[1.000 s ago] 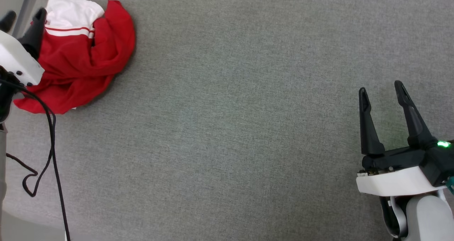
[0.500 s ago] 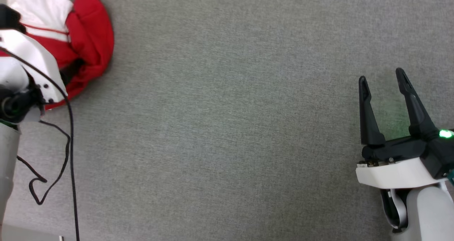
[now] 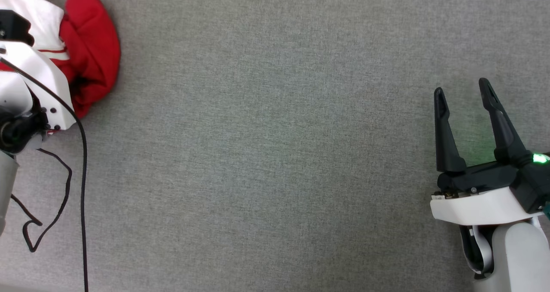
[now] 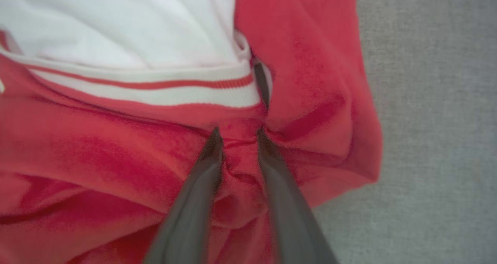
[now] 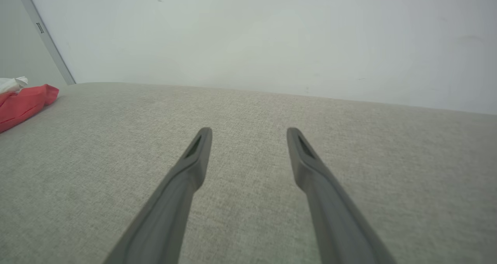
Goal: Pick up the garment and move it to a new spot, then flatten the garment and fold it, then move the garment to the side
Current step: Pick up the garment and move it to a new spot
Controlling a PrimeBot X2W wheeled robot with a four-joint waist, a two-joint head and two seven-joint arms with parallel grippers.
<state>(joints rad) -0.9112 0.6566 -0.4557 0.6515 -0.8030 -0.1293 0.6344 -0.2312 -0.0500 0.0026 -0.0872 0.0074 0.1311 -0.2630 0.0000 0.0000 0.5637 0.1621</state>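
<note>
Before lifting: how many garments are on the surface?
1. The garment lies bunched far left on the grey surface, a fold between the fingers of the left gripper. Anything under it would be hidden.

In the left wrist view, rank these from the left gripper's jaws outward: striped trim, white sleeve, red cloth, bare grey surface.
1. Red cloth of the garment: bunched between the left gripper's jaws.
2. Striped trim: just above the tips.
3. White sleeve: beyond the trim, upper left.
4. Bare grey surface: far right, past the garment's edge.
</note>
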